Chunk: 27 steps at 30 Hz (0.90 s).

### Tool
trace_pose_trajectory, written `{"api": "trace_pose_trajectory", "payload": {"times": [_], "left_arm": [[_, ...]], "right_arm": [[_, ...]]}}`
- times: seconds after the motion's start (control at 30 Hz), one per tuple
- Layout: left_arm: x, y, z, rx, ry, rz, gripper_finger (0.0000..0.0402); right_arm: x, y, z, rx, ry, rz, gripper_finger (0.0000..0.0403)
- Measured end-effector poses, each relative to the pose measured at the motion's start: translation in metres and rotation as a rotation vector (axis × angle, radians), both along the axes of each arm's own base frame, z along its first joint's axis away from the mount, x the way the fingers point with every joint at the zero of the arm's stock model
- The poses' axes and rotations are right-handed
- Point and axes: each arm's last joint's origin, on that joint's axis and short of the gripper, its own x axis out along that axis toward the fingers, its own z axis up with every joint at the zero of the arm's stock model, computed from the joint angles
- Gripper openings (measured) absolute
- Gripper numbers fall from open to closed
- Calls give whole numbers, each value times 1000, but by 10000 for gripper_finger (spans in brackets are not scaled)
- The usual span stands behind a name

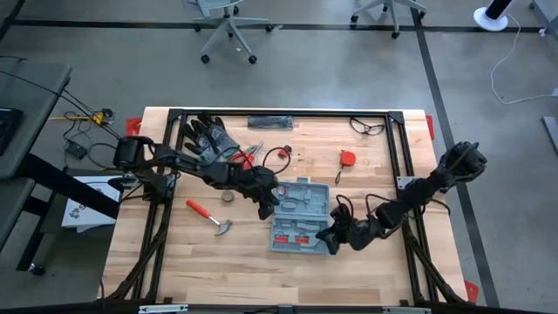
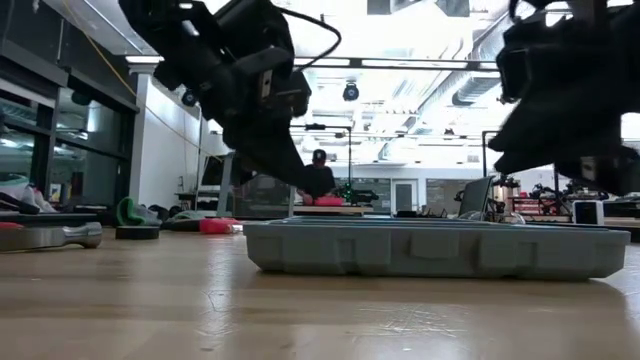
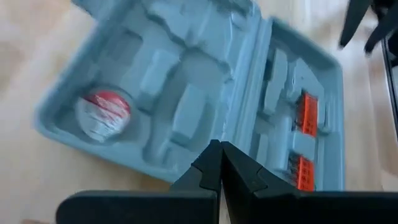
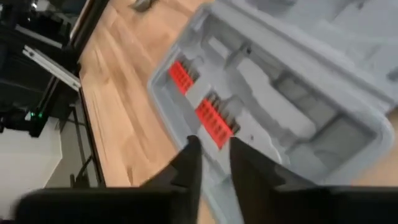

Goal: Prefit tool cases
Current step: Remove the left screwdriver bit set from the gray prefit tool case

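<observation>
The blue-grey tool case (image 1: 301, 216) lies open and flat on the wooden table, both halves facing up. One half holds a red-and-white round tool (image 3: 104, 112); the other holds orange bit holders (image 4: 214, 121). My left gripper (image 1: 266, 208) is shut and stands at the case's left edge; in the low view its tip (image 2: 300, 188) shows above the case (image 2: 440, 248). My right gripper (image 1: 332, 234) is at the case's near right corner, not yet shut. My right gripper has nothing between its two fingers yet; both tips are above the case. It comes slanting down from the table's right. The case lies flat on the table.
A red-handled hammer (image 1: 209, 216) lies left of the case. Dark gloves (image 1: 209, 135) and red-handled pliers (image 1: 251, 155) lie at the far left, with a small red tool (image 1: 347, 158), glasses (image 1: 368, 127) and a black strip (image 1: 270, 121) toward the far edge. A person (image 2: 318, 175) shows far behind.
</observation>
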Motion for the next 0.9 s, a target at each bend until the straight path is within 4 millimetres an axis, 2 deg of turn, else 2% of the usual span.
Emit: {"api": "trace_pose_trajectory", "payload": {"times": [0.1, 0.37, 0.7, 0.9], "left_arm": [[3, -4, -7, -8, -2, -17, 0], [11, -9, -16, -39, -38, -59, 0], [12, -7, -31, -30, 12, -45, 0], [13, 12, -39, -7, 39, -15, 0]], "right_arm": [[-5, 5, -1, 0, 5, -12, 10], [-11, 10, -3, 20, 18, -50, 3], [7, -15, -29, 4, 153, -103, 0], [20, -32, -34, 1, 156, -127, 0]]}}
